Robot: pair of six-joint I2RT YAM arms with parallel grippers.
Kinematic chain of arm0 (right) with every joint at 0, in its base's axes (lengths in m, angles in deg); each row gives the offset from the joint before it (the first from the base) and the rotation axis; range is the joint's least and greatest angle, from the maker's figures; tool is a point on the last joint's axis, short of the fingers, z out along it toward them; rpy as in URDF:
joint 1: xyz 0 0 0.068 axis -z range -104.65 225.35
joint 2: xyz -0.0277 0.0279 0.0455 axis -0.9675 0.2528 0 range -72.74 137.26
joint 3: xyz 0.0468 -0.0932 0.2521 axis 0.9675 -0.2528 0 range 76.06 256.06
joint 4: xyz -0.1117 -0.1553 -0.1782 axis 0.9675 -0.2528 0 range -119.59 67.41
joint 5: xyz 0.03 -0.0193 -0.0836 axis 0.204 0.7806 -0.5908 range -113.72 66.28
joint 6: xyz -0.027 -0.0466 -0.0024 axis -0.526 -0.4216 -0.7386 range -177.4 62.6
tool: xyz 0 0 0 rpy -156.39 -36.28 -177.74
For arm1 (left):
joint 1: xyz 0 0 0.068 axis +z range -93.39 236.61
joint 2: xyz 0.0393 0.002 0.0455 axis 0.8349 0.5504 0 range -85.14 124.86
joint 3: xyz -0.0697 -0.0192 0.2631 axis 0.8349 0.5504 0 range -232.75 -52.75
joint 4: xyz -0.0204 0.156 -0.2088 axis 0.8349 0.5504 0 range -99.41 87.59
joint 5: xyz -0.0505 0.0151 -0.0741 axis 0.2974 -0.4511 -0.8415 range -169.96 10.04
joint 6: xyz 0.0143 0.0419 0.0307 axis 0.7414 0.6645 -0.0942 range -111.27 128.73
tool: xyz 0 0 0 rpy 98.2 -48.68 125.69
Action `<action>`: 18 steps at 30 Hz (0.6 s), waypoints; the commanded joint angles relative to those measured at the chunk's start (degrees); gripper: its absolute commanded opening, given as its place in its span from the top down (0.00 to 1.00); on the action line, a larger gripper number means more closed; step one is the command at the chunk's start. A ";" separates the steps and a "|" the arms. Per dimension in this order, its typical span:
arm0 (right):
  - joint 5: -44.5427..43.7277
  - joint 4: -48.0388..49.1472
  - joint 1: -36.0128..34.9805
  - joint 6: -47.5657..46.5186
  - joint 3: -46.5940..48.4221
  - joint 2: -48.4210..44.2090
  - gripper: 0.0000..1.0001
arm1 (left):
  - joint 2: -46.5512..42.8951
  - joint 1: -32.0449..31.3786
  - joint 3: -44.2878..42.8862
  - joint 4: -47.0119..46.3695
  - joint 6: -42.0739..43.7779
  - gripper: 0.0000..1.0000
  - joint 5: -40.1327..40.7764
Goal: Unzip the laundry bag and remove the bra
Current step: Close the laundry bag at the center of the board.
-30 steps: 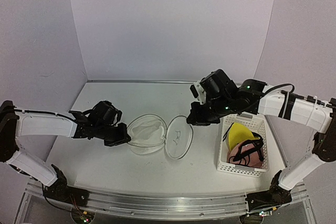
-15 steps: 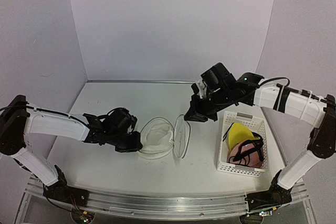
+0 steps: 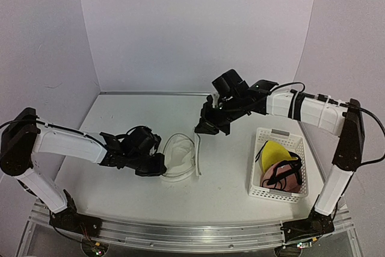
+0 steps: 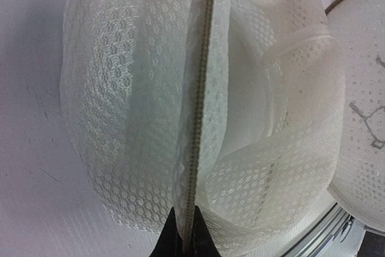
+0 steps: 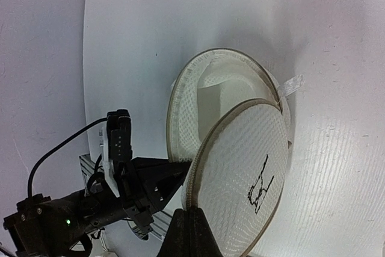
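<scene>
The laundry bag [image 3: 178, 156] lies unzipped at mid-table, a round white mesh pouch. Its lid [image 3: 196, 153] stands nearly on edge beside the body. My left gripper [image 3: 160, 169] is shut on the body's zipper rim [image 4: 201, 82], pinching it at the near-left side [image 4: 187, 242]. My right gripper [image 3: 199, 129] is shut on the lid's rim [image 5: 191, 218]; the lid [image 5: 240, 173] shows the black bra outline [image 5: 260, 186]. Inside the bag's body [image 5: 201, 103] I see only white mesh folds [image 4: 264, 167]; no bra shows in it.
A white perforated basket [image 3: 260, 189] stands at the right, holding yellow [image 3: 274, 151] and pink [image 3: 283, 179] padded cups with black straps. Purple walls close the back and sides. A metal rail [image 3: 180, 236] runs along the near edge.
The left gripper slid right, dragging the bag's body with it. The right gripper swung left and back, tipping the lid from being held tilted open to standing on edge over the body.
</scene>
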 commanded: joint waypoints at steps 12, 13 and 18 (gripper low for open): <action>-1.02 9.90 -2.28 10.20 9.47 10.91 1.00 | 1.66 -0.63 0.87 -6.86 0.64 1.00 -3.71; -0.98 10.38 -2.52 10.63 9.93 11.76 1.00 | 1.78 -0.65 0.92 -6.99 0.64 1.00 -3.70; -0.62 11.76 -3.46 11.19 12.32 15.38 0.84 | 2.03 -0.66 0.80 -7.19 0.64 1.00 -3.76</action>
